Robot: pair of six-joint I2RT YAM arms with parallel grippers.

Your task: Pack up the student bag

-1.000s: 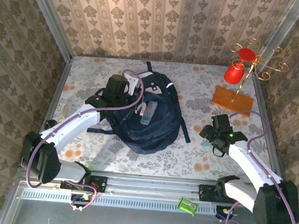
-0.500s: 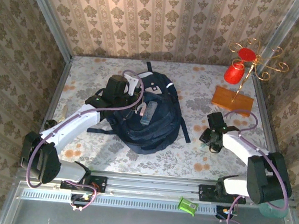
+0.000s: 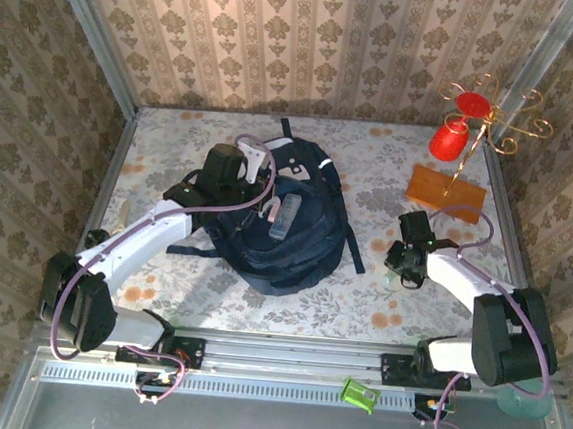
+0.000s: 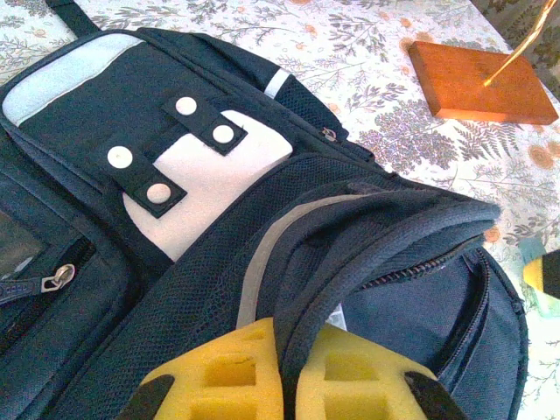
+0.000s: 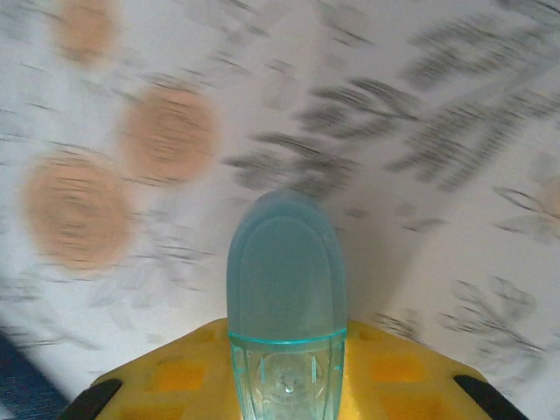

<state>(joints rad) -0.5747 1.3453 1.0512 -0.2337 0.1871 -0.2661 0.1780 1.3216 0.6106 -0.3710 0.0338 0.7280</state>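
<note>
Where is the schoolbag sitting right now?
In the top view, the student bag lies in the middle of the flowered table, left of the wooden block. The left gripper pinches the edge of its opening.

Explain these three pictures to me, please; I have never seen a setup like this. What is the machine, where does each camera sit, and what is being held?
These are two robot arms bolted at the near edge of a table with a floral cloth. Each arm ends in a two-finger gripper. The top picture looks down from above and behind the arms. The other two pictures come from cameras on the wrists, so the yellow pads at the bottom of each are that arm's own fingers. On the table lies a dark navy backpack. At the far right is a wooden block with red ornaments above it. The left gripper pinches the fabric rim of the backpack's opening. The right gripper has a translucent teal object between its pads; I cannot tell what it is.
</note>
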